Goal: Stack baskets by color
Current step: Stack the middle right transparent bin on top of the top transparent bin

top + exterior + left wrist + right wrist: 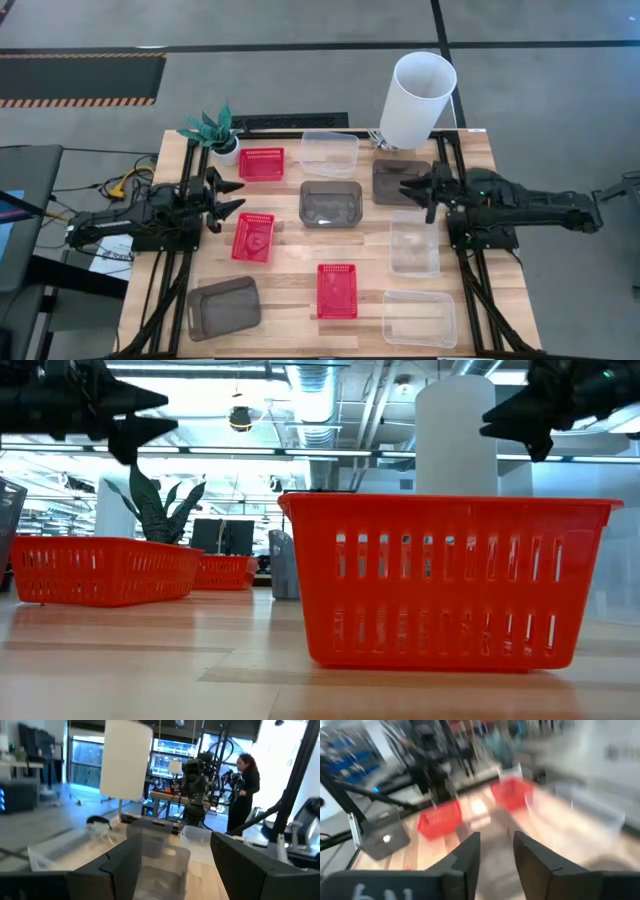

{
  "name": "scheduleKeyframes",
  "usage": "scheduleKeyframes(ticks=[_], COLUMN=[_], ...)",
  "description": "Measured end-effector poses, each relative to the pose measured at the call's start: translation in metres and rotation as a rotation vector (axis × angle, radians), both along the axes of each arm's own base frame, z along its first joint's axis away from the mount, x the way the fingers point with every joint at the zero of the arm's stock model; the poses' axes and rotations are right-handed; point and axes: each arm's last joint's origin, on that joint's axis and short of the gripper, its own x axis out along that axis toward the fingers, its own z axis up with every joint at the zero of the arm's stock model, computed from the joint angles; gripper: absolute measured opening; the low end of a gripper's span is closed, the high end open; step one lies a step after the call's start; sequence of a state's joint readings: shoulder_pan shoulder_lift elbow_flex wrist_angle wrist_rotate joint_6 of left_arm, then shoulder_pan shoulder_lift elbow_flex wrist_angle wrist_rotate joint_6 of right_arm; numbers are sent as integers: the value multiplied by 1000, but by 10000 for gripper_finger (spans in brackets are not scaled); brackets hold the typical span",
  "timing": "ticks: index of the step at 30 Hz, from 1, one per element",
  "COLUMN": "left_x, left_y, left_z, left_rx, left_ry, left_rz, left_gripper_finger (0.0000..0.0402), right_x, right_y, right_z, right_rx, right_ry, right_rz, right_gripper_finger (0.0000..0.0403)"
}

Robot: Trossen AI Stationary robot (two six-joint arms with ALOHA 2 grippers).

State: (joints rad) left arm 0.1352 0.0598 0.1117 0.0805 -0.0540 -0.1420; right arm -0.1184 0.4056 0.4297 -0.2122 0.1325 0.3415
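Three red mesh baskets [261, 163] [253, 237] [337, 290], three smoky grey baskets [331, 203] [400, 182] [222, 306] and three clear baskets [329, 153] [414, 243] [419, 317] sit apart, each flat on the wooden table. My left gripper [228, 197] hangs open above the table's left side, just left of the middle red basket, pointing at the central grey basket [160, 855]. My right gripper [414, 190] hangs open over the near edge of the far right grey basket, with nothing between its fingers [470, 852].
A tall white cylinder [417, 100] stands at the far right corner and a small potted plant [215, 130] at the far left. In the low view a red basket [450, 580] fills the foreground. A person [245, 785] stands in the room beyond the table.
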Motion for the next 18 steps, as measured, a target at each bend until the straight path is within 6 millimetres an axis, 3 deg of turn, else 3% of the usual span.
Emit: scheduleKeyframes(ticks=[9,14,18], left_x=[18,32,40], left_y=[2,5,5], left_z=[26,33,32], left_rx=[161,219,238], left_ry=[154,232,281], left_rz=[-11,22,-1], left_gripper_finger=[224,224,224], right_x=[26,39,39], right_y=[-1,8,21], right_z=[44,45,32], right_rx=[508,750,798], right_ry=[470,768,1043], right_rz=[-171,-276,-378], right_gripper_finger=[175,158,146])
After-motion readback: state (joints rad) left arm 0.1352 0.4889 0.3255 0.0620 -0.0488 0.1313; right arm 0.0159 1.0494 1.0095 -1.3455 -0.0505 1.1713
